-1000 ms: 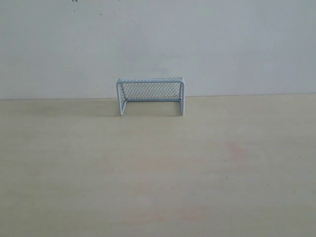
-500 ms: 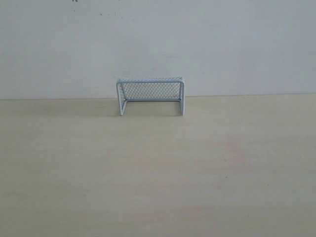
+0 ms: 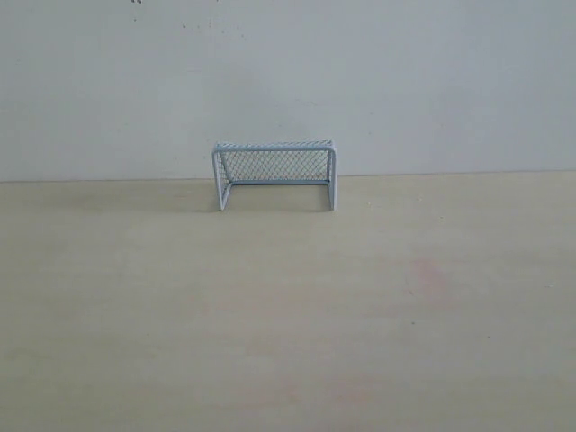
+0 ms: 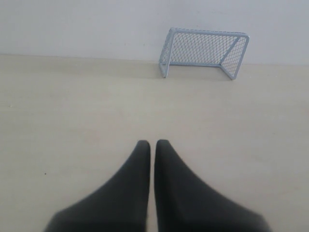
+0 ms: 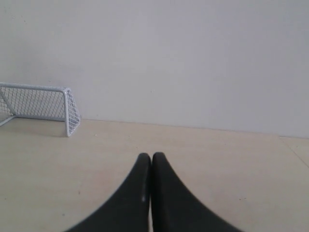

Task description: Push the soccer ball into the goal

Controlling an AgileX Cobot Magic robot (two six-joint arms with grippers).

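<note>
The goal [image 3: 274, 175], a small pale blue-grey tube frame with mesh netting, stands at the back of the light wooden table against the white wall, its mouth facing the front. It also shows in the left wrist view as the goal [image 4: 205, 49] and at the edge of the right wrist view as the goal [image 5: 41, 107]. The soccer ball is out of view in every frame. My left gripper [image 4: 152, 143] is shut with nothing between its black fingers, well short of the goal. My right gripper [image 5: 151, 155] is shut and empty too. Neither gripper appears in the exterior view.
The light wooden table [image 3: 288, 315] runs from the front edge to the white wall [image 3: 288, 81] behind the goal. A faint reddish stain [image 3: 427, 273] marks the tabletop right of centre. Nothing else stands on the table.
</note>
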